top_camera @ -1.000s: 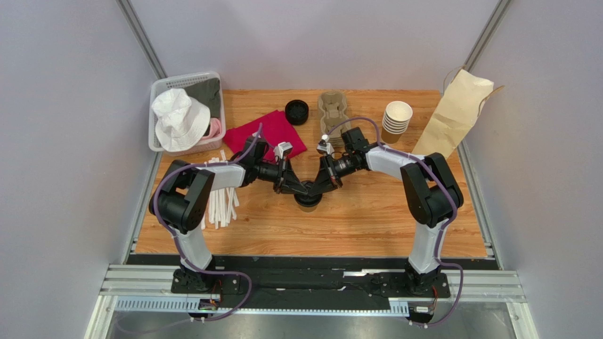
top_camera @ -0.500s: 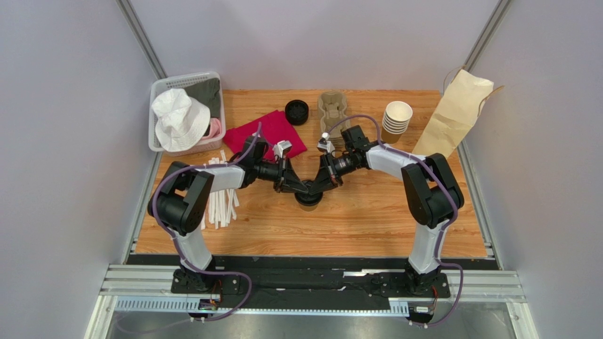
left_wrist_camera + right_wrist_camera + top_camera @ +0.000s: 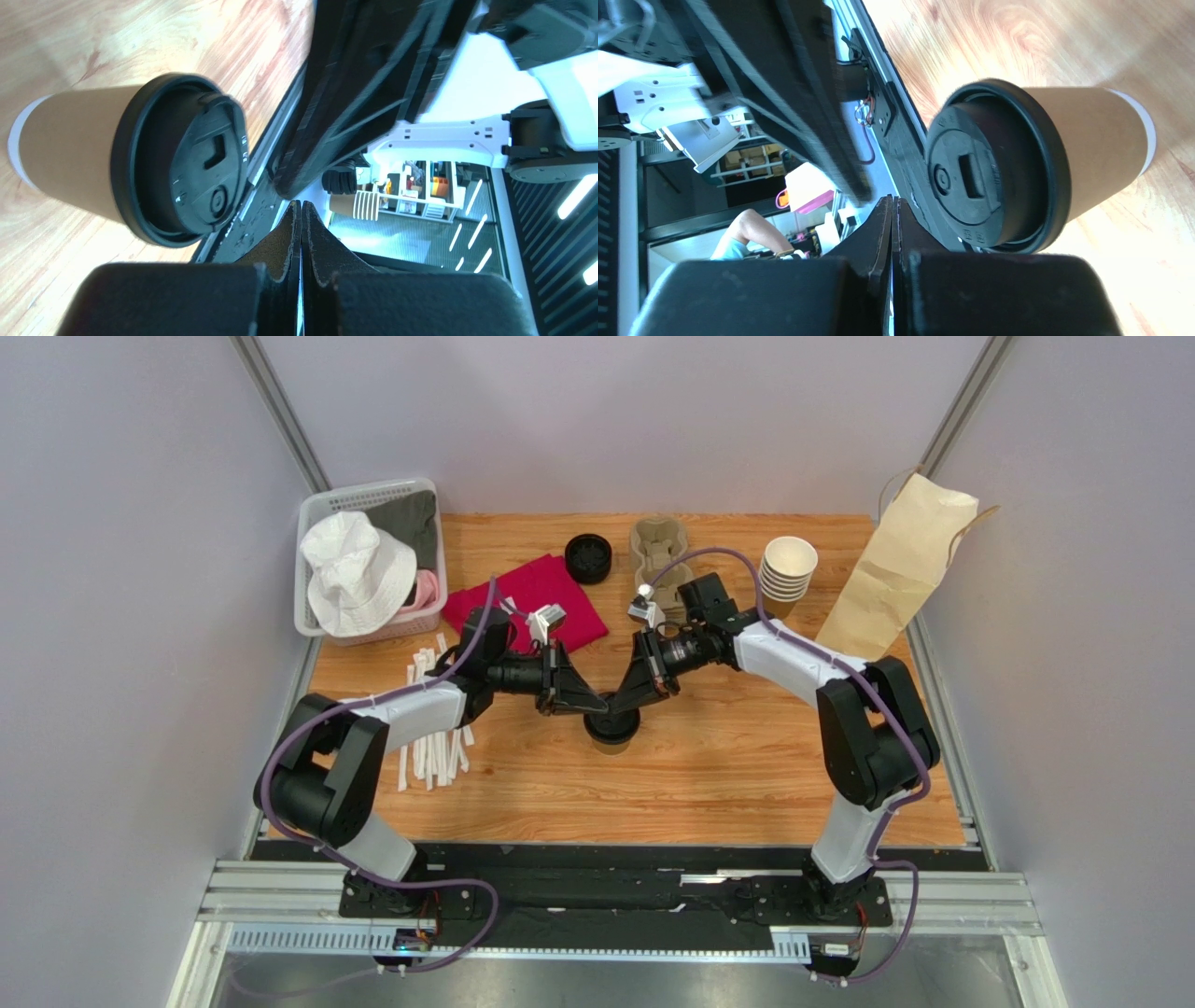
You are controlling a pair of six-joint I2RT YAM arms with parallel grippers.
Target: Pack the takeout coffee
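The takeout coffee (image 3: 612,731), a brown paper cup with a black lid, stands upright at the middle of the wooden table. Both grippers meet just above its lid. My left gripper (image 3: 593,706) comes in from the left and my right gripper (image 3: 624,703) from the right, both shut with nothing between the fingers. In the left wrist view the cup (image 3: 77,157) and its lid (image 3: 184,159) lie just left of the shut left gripper (image 3: 302,210). The right wrist view shows the lid (image 3: 990,168) right beside the shut right gripper (image 3: 894,206). Contact with the lid cannot be told.
A white basket (image 3: 320,511) holding a white hat sits back left, with a red cloth (image 3: 540,595) beside it. A loose black lid (image 3: 588,557), a cardboard cup carrier (image 3: 659,549), stacked paper cups (image 3: 787,569) and a paper bag (image 3: 898,560) line the back. White straws (image 3: 438,731) lie left.
The left arm's elbow swung out to the left and nearer the front edge; the right arm's elbow shifted slightly right. Both shut grippers stay by the cup's lid. The cup has not moved.
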